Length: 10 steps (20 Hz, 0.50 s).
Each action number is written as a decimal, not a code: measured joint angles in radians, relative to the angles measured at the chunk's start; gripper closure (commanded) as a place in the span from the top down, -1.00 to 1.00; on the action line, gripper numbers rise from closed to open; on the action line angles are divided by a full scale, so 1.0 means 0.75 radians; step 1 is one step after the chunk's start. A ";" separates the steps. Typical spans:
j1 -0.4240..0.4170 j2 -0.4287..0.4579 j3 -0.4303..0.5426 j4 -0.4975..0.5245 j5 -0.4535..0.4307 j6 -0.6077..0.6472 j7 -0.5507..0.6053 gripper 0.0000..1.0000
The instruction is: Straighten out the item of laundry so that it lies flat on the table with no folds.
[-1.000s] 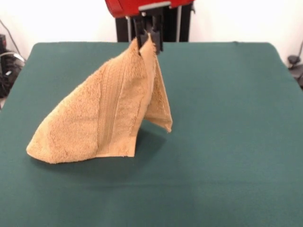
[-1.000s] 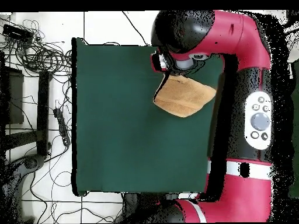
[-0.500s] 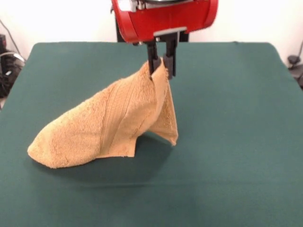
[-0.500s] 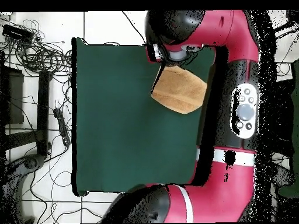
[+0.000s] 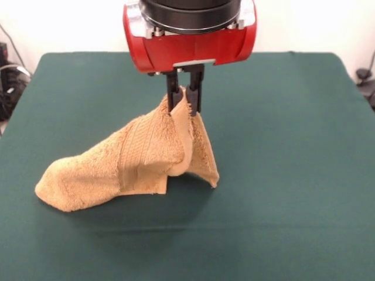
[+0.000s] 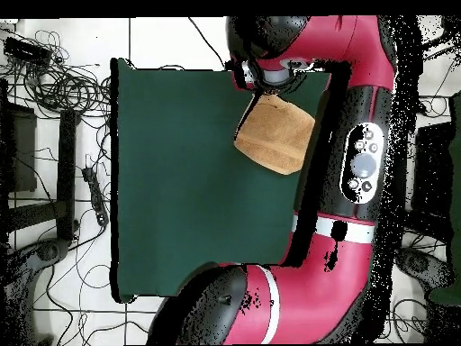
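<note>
The orange-tan hand towel (image 5: 132,161) is hanging by one pinched corner, its lower part lying bunched on the left half of the green table (image 5: 281,175). The gripper (image 5: 184,96) is clamping that raised corner between its narrow black fingers (image 5: 172,93), under the red arm (image 6: 360,162).

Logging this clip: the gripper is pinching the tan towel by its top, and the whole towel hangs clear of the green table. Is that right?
Not quite. The gripper does pinch the towel by its top, but the towel is not hanging clear: the front view shows its lower end resting on the green table, and only the pinched part is raised.
</note>
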 measured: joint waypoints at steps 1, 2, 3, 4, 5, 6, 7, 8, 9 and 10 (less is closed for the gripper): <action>0.000 0.004 0.000 -0.007 0.003 0.000 0.000 -1.00; 0.000 0.006 0.000 -0.009 0.005 0.000 0.000 -1.00; 0.000 0.009 0.000 -0.010 0.008 0.000 0.000 -1.00; 0.000 0.012 0.000 -0.010 0.013 0.000 0.000 -1.00; 0.001 0.015 0.000 -0.011 0.015 0.000 0.000 -1.00; 0.002 0.019 0.000 -0.013 0.017 0.000 0.000 -1.00; 0.004 0.022 0.000 -0.015 0.017 0.000 0.000 -1.00; 0.007 0.026 0.000 -0.020 0.017 0.000 0.000 -1.00; 0.012 0.031 0.000 -0.026 0.017 0.000 0.000 -1.00; 0.018 0.037 0.000 -0.034 0.017 0.000 0.000 -1.00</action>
